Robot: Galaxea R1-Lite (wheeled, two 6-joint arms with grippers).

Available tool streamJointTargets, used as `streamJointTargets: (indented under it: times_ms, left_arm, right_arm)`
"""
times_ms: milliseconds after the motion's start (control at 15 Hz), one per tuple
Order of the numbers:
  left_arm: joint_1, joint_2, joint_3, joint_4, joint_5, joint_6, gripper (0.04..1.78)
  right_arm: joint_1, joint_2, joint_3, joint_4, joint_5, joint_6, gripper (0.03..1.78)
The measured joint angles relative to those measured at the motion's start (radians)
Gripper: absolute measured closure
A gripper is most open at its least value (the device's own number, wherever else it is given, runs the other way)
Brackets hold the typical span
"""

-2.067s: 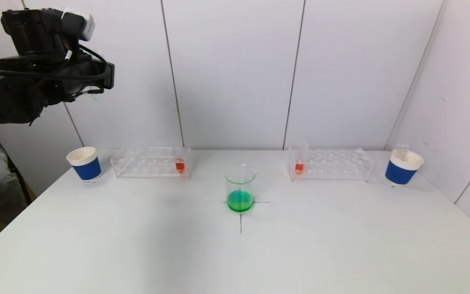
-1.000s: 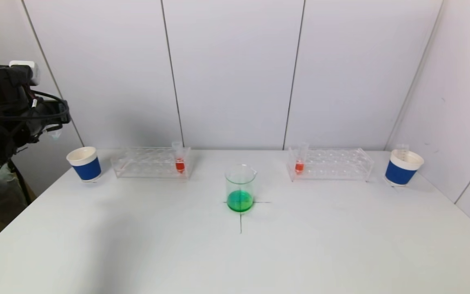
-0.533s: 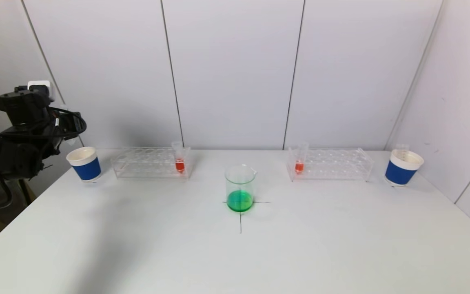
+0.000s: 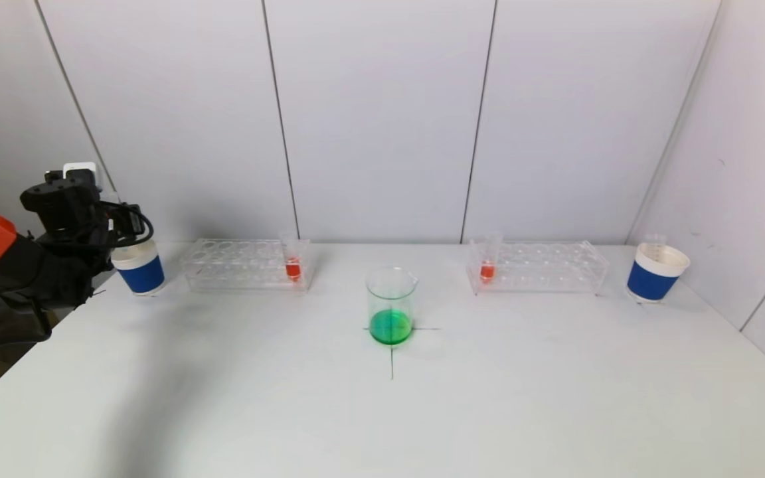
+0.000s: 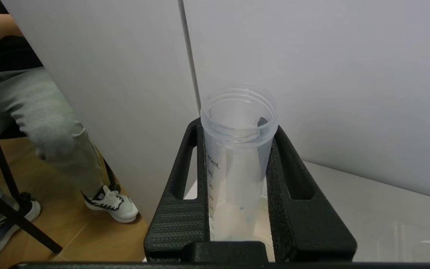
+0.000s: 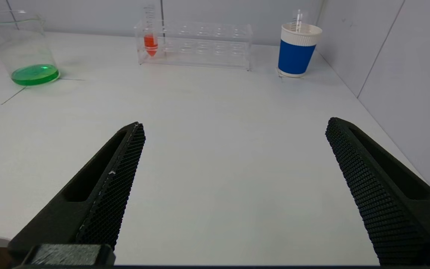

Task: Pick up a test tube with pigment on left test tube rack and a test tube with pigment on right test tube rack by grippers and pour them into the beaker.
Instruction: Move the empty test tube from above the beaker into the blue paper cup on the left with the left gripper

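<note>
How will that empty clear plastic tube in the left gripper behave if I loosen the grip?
The clear plastic test tube looks empty, so probably very light. Its smooth round wall sits between the left gripper's ribbed fingers, so it would likely slip straight down once loosened. It is open-topped and thin-walled, so hard squeezing might flex it.

- The left pincer (image 4: pixel 113 229) covers part of the rim of the blue paper cup (image 4: pixel 141 274) in the head view.
- The empty test tube (image 5: pixel 237 160) it clamps: its bottom end is hidden behind the gripper's black base in the left wrist view.
- The right pincer (image 6: pixel 233 130) lies outside the head view.
- A seated person (image 5: pixel 32 112) is cropped; an arm, legs, shoes and a badge show.
</note>
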Motion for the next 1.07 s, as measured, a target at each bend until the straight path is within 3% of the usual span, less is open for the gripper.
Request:
streamJointTargets:
  times_ms: [1067]
  left_arm:
    - [0.003,0.056,0.011,-0.041,-0.027,-0.021,1.37]
  right_arm:
    - [0.000,0.000,0.000,0.000,0.000,0.000,0.05]
